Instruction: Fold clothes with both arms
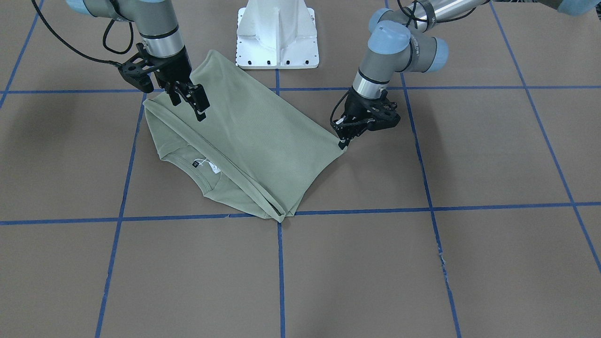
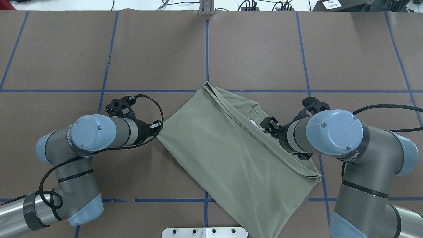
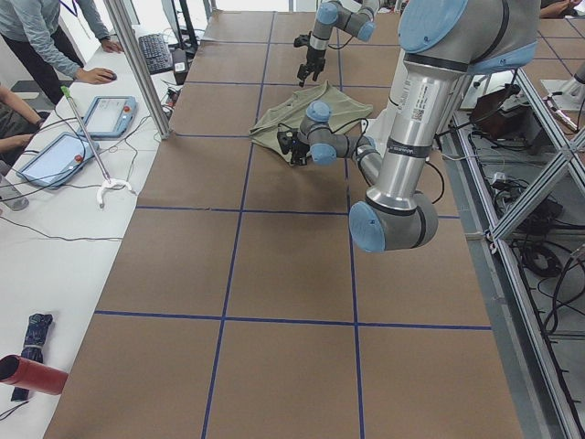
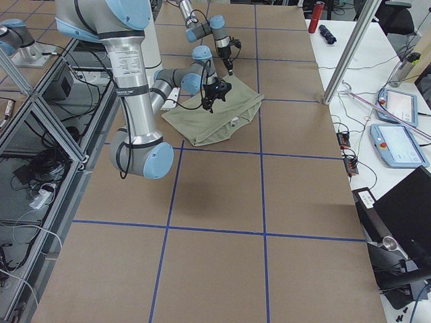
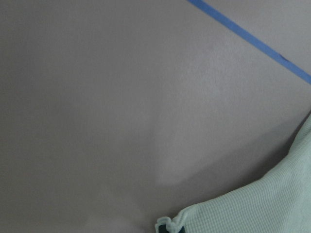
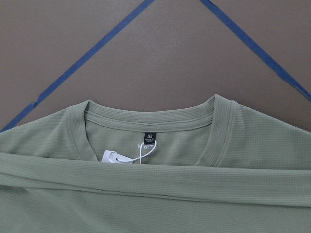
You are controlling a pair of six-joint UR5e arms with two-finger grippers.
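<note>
On the brown table (image 1: 422, 263), just in front of the white base block (image 1: 277, 37), the sage-green shirt (image 1: 263, 136) lies flat and diagonal across a crossing of blue tape lines (image 1: 281, 263); one part is already folded over, so that a long doubled edge runs just below the round neck; the fine knit looks smooth, with few wrinkles; inside the ribbed collar sit a black neck label (image 6: 149, 136) and a white hang tag (image 6: 114, 157) on a string.

The left gripper (image 1: 342, 141) meets the shirt's pointed side corner, its fingers drawn together, apparently pinching that corner; the right gripper (image 1: 190, 101) hangs over the opposite end near the doubled edge, fingers parted, holding nothing.

Handling, as judged: light, soft and limp; it should sag between any two held points and cannot be pushed, only pulled or lifted; the layers may slip apart unless pinched together; the best holds are probably corners and the doubled edge, taken at both ends and kept level; the tag's string may snag.
</note>
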